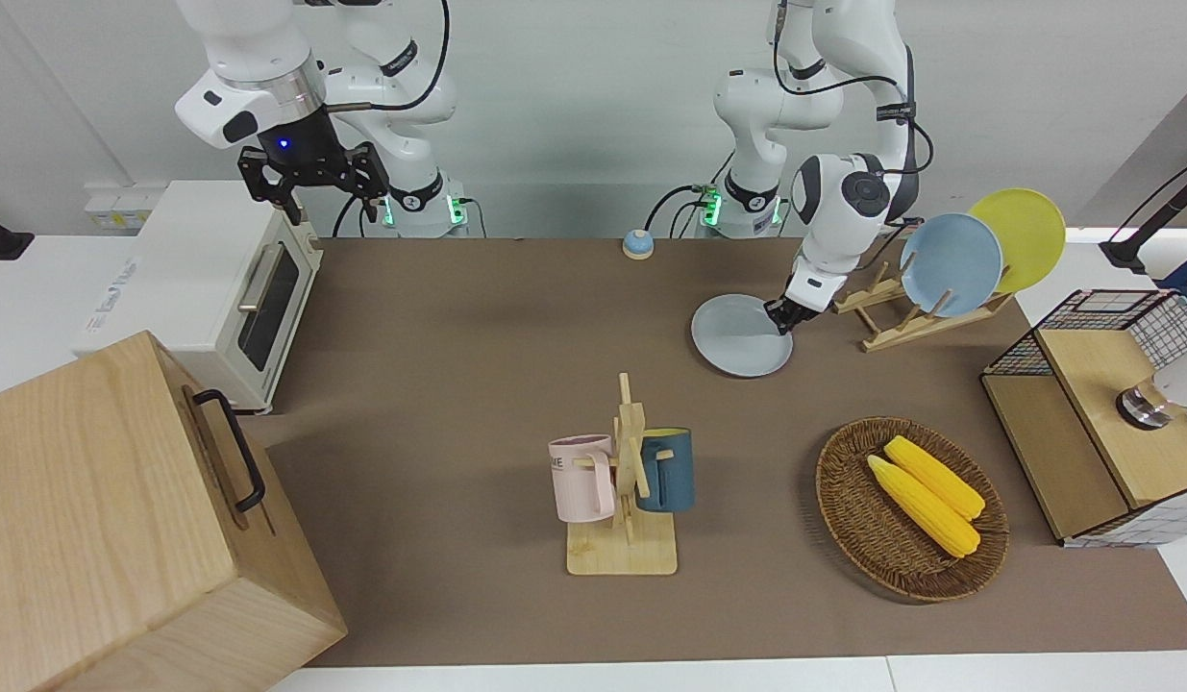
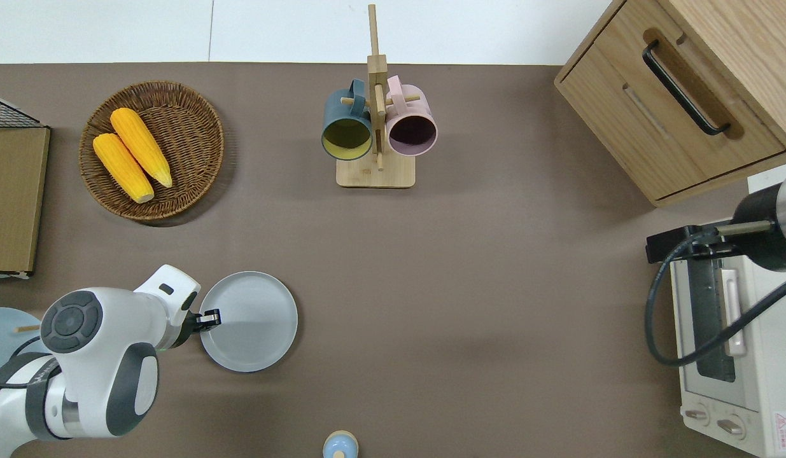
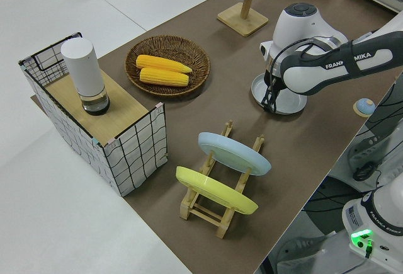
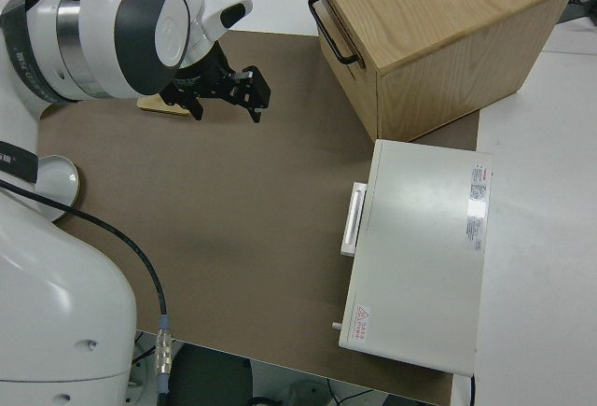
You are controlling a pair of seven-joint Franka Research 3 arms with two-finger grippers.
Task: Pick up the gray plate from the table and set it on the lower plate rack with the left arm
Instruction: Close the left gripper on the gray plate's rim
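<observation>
The gray plate (image 2: 249, 321) lay flat on the table (image 2: 482, 305), just beside the plate rack (image 1: 925, 317) on the side toward the right arm's end. The left gripper (image 2: 209, 318) was down at the plate's rim, at the edge facing the rack; its fingers looked closed on that rim, one tip showing on top of the plate, though the lower finger was hidden, so the grip is only probable. The rack stood nearer to the robots than the wicker basket (image 1: 848, 524), and its upper slots carried a light-blue plate (image 1: 951, 264) and a yellow plate (image 1: 1021, 235), both leaning; the lower pegs closest to the gray plate stood bare. Two cobs of corn (image 1: 925, 495) lay side by side in the basket. Farther from the robots than the gray plate, and toward the middle of the table, a wooden mug stand (image 2: 375, 127) carried a dark blue mug (image 2: 347, 127) and a pink mug (image 2: 412, 127). The right arm was parked, and its gripper (image 1: 309, 183) hung with its fingers spread apart.
</observation>
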